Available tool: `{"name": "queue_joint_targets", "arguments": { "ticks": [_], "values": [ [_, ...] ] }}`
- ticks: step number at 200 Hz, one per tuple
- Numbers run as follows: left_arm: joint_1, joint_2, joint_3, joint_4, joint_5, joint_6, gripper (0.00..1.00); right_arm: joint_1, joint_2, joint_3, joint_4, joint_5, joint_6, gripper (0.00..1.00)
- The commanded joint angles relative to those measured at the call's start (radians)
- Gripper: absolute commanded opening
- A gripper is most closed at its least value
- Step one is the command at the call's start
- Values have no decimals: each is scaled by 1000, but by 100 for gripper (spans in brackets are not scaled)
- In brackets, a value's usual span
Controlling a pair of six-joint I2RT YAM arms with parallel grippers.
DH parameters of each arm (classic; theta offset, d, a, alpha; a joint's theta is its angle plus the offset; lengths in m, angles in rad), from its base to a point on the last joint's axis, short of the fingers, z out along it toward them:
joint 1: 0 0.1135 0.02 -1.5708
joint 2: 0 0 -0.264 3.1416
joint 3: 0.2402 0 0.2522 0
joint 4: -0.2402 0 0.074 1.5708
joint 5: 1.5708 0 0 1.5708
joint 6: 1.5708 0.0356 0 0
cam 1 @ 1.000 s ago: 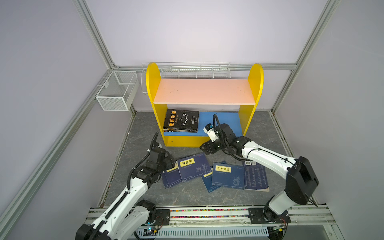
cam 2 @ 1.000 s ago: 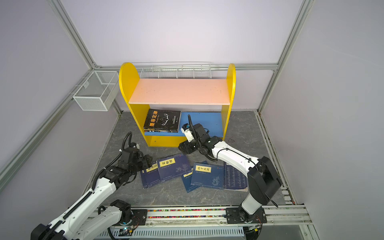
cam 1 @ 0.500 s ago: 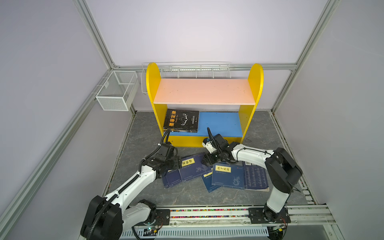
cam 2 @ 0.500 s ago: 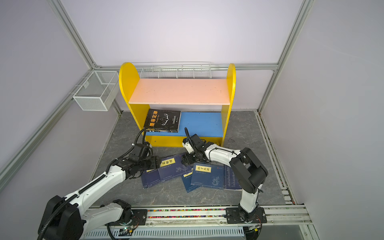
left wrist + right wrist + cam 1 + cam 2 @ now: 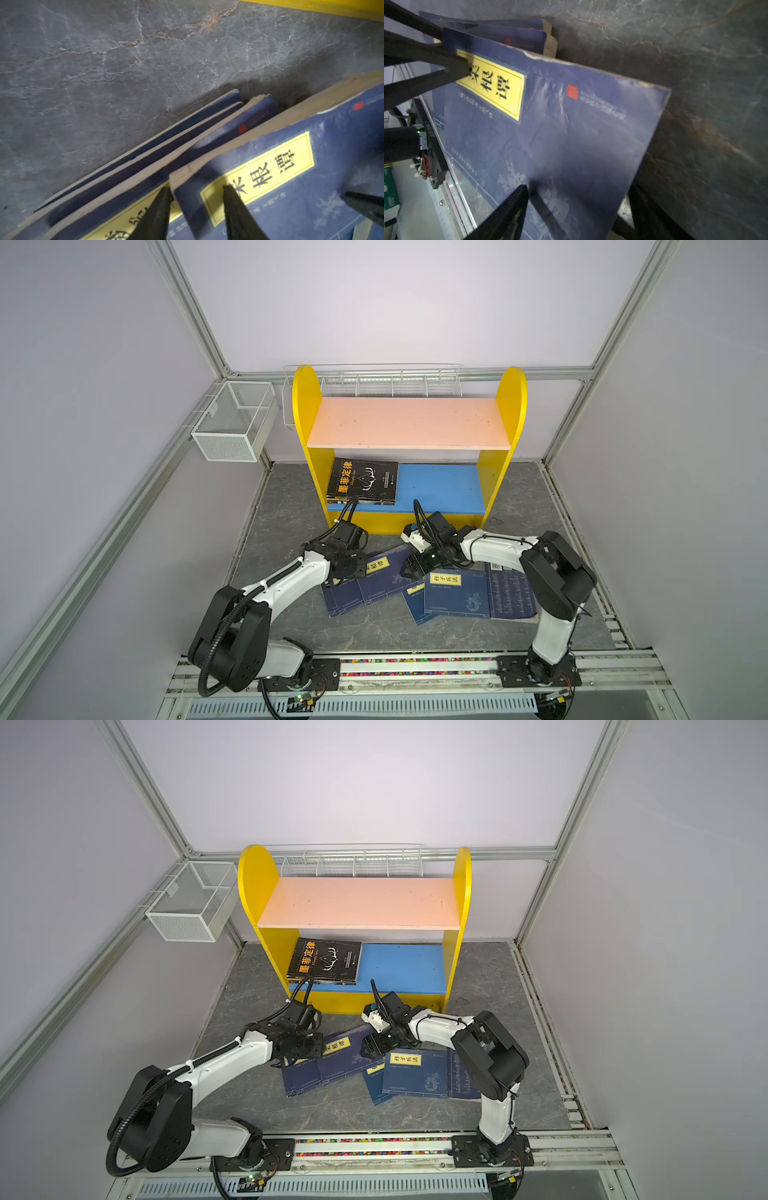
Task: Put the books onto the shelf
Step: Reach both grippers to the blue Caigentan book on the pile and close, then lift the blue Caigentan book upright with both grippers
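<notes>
Clearly, navy book (image 5: 571, 124) reads 菜根谭; black book (image 5: 361, 481) reads 墨菲定律.

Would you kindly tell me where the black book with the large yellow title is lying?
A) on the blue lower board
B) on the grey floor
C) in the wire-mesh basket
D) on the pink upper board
A: in a top view the black book lies flat at the left end of the blue lower board, beneath the pink upper board.
</notes>
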State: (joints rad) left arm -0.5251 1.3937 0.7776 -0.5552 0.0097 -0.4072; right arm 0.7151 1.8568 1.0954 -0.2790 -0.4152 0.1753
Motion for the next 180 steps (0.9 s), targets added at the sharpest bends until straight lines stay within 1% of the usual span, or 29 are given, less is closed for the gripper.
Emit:
{"name": "queue_joint_targets", "arguments": {
  "ticks": [1, 11, 22, 35, 59, 86, 101, 117, 135, 146, 156, 160, 165, 180],
  "values": [
    [-16, 36, 21, -56, -32, 11, 31, -8, 7, -3, 6, -74, -13, 79],
    [-18, 42, 24, -61, -38, 10, 28, -12, -10, 0, 14, -90, -15, 77],
    [-18, 46, 27, -64, -40, 9, 27, -15, -34, 5, 11, -96, -23, 76],
    [-19, 48, 27, -63, -37, 10, 26, -24, -62, 9, 11, -128, -27, 74],
    [-19, 46, 28, -59, -34, 10, 25, -48, -100, 20, 30, -229, -7, 65],
    [-19, 45, 35, -55, -31, 10, 25, -52, -125, 20, 86, -284, 30, 56],
    [-19, 42, 42, -54, -27, 10, 25, -52, -124, 23, 117, -305, 53, 47],
    [-20, 35, 51, -50, -16, 11, 25, -54, -120, 26, 131, -300, 67, 36],
    [-19, 20, 58, -47, -10, 7, 25, -55, -126, 15, 160, -286, 80, 19],
    [-18, 5, 67, -53, -18, -2, 25, -60, -135, 5, 174, -268, 87, 14],
    [-16, -16, 73, -56, -29, -14, 25, -70, -145, -6, 189, -262, 94, 11],
    [-15, -26, 75, -57, -35, -19, 26, -76, -150, -12, 197, -267, 100, 10],
    [-13, -42, 77, -57, -46, -28, 30, -88, -156, -19, 209, -280, 106, 10],
    [5, -109, 78, -55, -90, -62, 51, -125, -182, -44, 266, -351, 143, 9]
  ]
}}
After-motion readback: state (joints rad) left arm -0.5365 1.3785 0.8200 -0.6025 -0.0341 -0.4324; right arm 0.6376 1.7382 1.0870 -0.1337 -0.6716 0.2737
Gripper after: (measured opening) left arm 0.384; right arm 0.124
